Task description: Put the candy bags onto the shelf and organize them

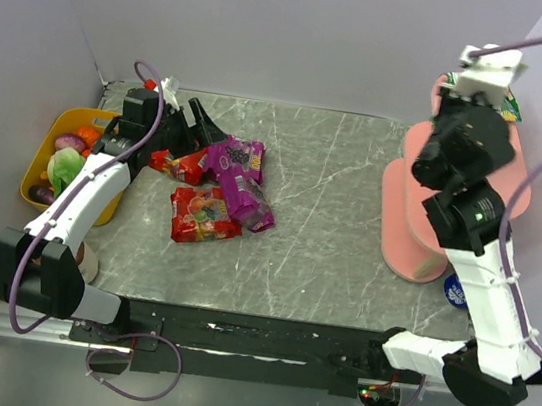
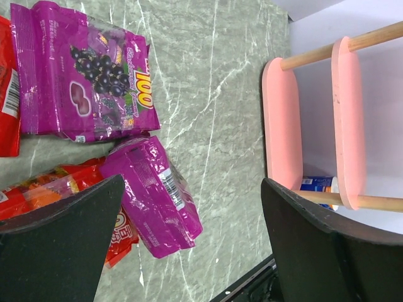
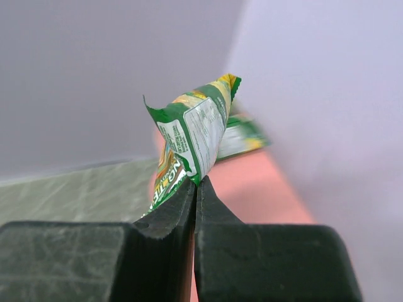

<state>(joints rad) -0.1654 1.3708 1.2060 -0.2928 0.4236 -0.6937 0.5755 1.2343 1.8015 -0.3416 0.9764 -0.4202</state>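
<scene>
**My right gripper (image 3: 196, 184) held a green candy bag (image 3: 196, 129) up over the pink shelf (image 3: 252, 189).**

Its two fingers were pinched tight on the bag's bottom edge, so the bag stuck up and bent over. Another green bag (image 3: 242, 135) lay on the top board just past it, looking blurry. I think the good way was to go down low and lay my bag flat beside that one, not on it. Only then should I let go, or the bag could slide off the edge. My left gripper (image 1: 199, 124) was wide open and held nothing. It sat well above the table (image 1: 333, 192), by the two purple bags (image 2: 82, 75) and the red bags (image 1: 203, 216) waiting there.
</scene>
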